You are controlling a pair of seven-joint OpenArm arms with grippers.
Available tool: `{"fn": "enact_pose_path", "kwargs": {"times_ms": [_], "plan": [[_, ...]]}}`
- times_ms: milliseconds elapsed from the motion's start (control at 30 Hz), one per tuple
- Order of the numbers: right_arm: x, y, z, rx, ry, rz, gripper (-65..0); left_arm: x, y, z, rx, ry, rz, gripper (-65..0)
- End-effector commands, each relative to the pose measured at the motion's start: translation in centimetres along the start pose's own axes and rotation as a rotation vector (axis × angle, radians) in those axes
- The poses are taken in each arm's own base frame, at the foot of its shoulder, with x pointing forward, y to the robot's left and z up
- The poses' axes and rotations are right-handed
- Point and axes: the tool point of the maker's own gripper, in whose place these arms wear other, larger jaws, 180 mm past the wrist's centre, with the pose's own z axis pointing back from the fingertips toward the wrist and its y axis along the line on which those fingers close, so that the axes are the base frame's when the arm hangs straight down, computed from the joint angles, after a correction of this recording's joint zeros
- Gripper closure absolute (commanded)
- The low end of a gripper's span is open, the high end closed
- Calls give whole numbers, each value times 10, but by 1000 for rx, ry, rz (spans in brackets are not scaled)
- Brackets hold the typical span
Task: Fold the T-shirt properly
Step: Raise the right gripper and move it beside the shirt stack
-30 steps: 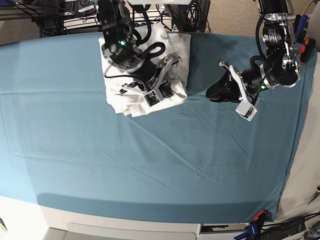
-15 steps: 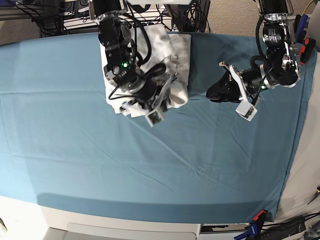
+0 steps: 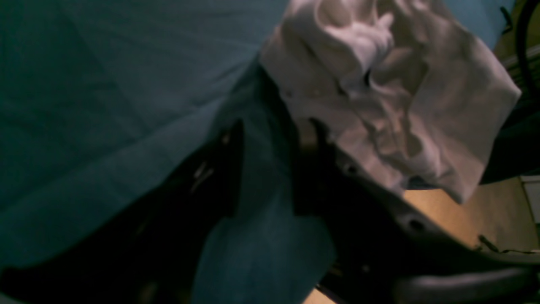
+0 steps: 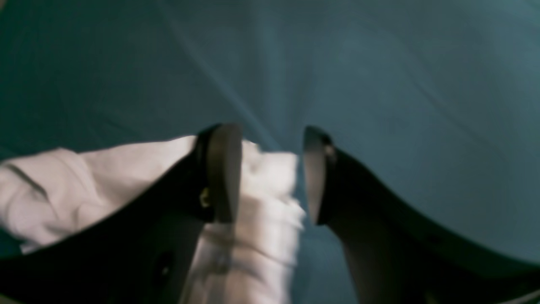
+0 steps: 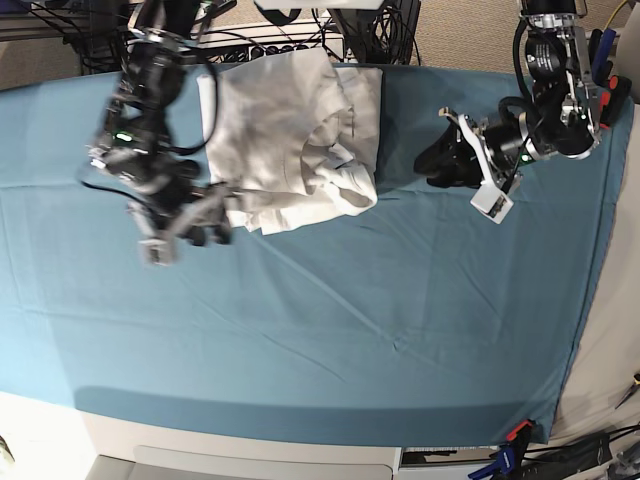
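Reading the base view left to right, the right gripper hangs empty with jaws parted just off the near-left corner of the T-shirt, a rumpled pile at the table's far edge running front to back. The left gripper, farther off to the right, seems parted too, though its wrist view is blurry. Only the right wrist view shows that corner between the jaws, ungripped.

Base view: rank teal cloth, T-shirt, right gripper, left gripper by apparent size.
1. teal cloth, covers most of the frame.
2. T-shirt.
3. right gripper and left gripper: they look alike, and the right one is blurred, so no ranking.
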Motion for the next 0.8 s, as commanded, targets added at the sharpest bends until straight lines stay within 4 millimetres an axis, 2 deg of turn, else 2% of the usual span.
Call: {"fn": "enact_pose_path", "kwargs": {"times_ms": [0, 167, 333, 467, 600, 767], "plan": [[9, -6, 10, 5, -44, -6, -280, 12, -4, 3, -14, -44, -20, -208], [-14, -37, 38, -13, -13, -46, -286, 7, -5, 4, -15, -35, -11, -216], [-27, -42, 42, -21, 27, -51, -286, 7, -5, 4, -15, -36, -11, -237], [-27, -46, 34, -9, 26, -87, -286, 7, -5, 4, -15, -35, -10, -237], [-19, -52, 18, 12, 7, -143, -286, 7, -5, 4, -15, -36, -11, -237], [-16, -47, -7, 106, 15, -242, -285, 7, -5, 4, -15, -36, -11, -237]]}}
